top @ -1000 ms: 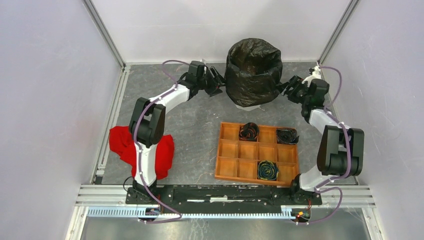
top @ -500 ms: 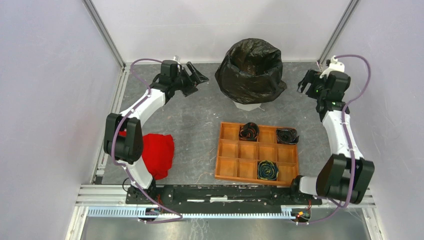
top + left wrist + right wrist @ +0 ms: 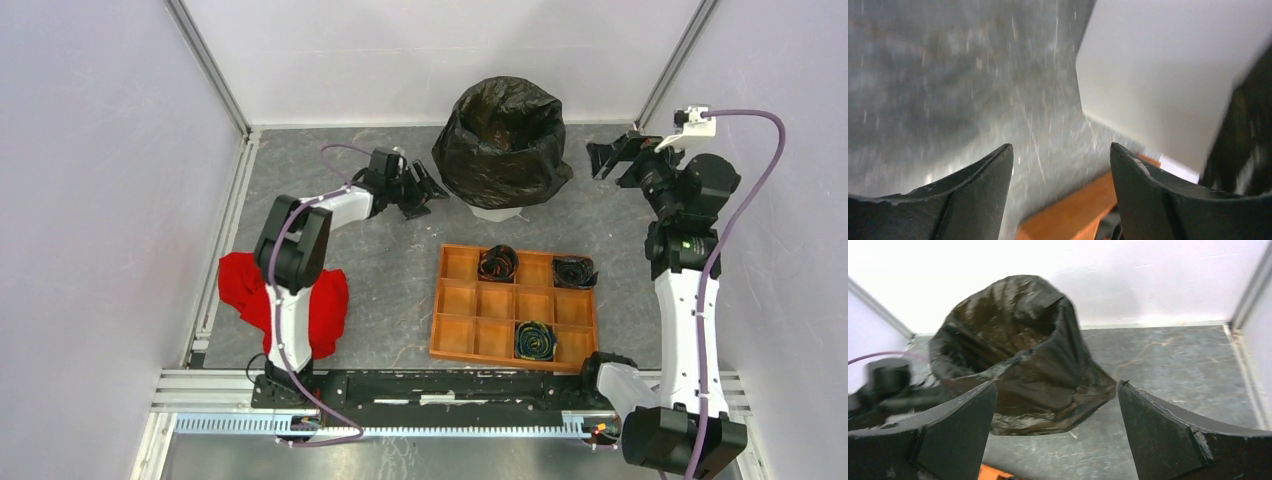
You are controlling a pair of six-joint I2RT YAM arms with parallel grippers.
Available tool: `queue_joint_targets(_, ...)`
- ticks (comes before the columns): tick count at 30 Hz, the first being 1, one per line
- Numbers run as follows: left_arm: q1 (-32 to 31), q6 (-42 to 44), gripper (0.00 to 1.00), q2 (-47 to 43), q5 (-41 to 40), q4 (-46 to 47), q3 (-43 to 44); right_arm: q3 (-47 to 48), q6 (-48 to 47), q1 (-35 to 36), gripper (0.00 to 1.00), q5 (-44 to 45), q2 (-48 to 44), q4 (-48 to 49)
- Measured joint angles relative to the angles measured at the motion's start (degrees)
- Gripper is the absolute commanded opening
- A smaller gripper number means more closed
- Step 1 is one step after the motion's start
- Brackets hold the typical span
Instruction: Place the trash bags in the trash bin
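A glossy black trash bag (image 3: 503, 140) is draped over the white trash bin (image 3: 497, 212), which stands at the far middle of the grey table (image 3: 380, 270). The left gripper (image 3: 430, 198), fingers apart and empty, sits low just left of the bin's base. The right gripper (image 3: 598, 162), also apart and empty, hangs to the right of the bag.

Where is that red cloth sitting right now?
In the top view, the red cloth lies at the near-left side of the table, partly hidden behind the left arm, well left of the orange tray.
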Motion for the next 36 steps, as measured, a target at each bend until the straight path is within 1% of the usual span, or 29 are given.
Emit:
queue_joint_targets(2,0.17,-1.07,0.73,4.90,-0.28,-0.04,5.20,0.00,1.01,0.85,0.98,-2.45,0.07,0.26)
queue_joint_targets(6,-0.39,-4.35,0.74,11.67,-0.39,1.16,12.85,0.24,1.22,2.86,0.98,-3.80,0.13,-0.72)
queue_joint_targets(9,-2.71,-7.61,0.75,15.45,-0.59,2.01,18.14,1.62,1.22,4.48,0.98,-4.17,0.39,-2.43)
queue_joint_targets(11,-4.79,-9.11,0.76,18.56,-0.57,2.32,23.21,3.21,1.27,5.97,0.98,-4.15,0.46,-2.82)
queue_joint_targets(17,-10.45,-13.94,0.80,30.86,-2.19,2.25,44.39,6.67,1.46,10.14,0.98,-3.91,-0.94,-2.62)
queue_joint_targets(19,-12.33,-17.38,0.81,35.23,-3.82,3.10,51.08,6.71,1.49,11.30,0.98,-3.45,-1.81,-2.38)
queue_joint_targets(20,-13.40,-19.91,0.82,37.75,-5.18,5.05,54.12,6.71,1.49,12.07,0.98,-3.13,-2.16,-2.36)
queue_joint_targets(24,-16.76,-28.20,0.85,45.22,-11.30,11.43,61.55,6.71,1.44,14.43,0.98,-1.99,-2.73,-2.38)
queue_joint_targets(26,-18.69,-32.06,0.86,49.90,-15.65,14.51,66.36,6.71,1.42,14.95,0.98,-1.73,-2.80,-2.36)
queue_joint_targets(29,-20.52,-35.21,0.86,53.11,-20.74,18.01,68.37,6.64,1.29,14.99,0.98,-0.87,-2.95,-2.34)
queue_joint_targets(31,-21.09,-35.23,0.86,52.89,-21.55,19.21,67.76,6.49,0.96,14.99,0.98,-0.07,-3.28,-2.60)
queue_joint_targets(34,-20.61,-34.29,0.88,47.98,-20.55,20.44,59.08,5.88,-0.17,14.99,0.98,1.77,-4.15,-3.06)
queue_joint_targets(36,-19.26,-32.50,0.88,41.77,-19.02,20.09,49.35,4.70,-0.98,15.02,0.98,2.95,-5.05,-3.17)
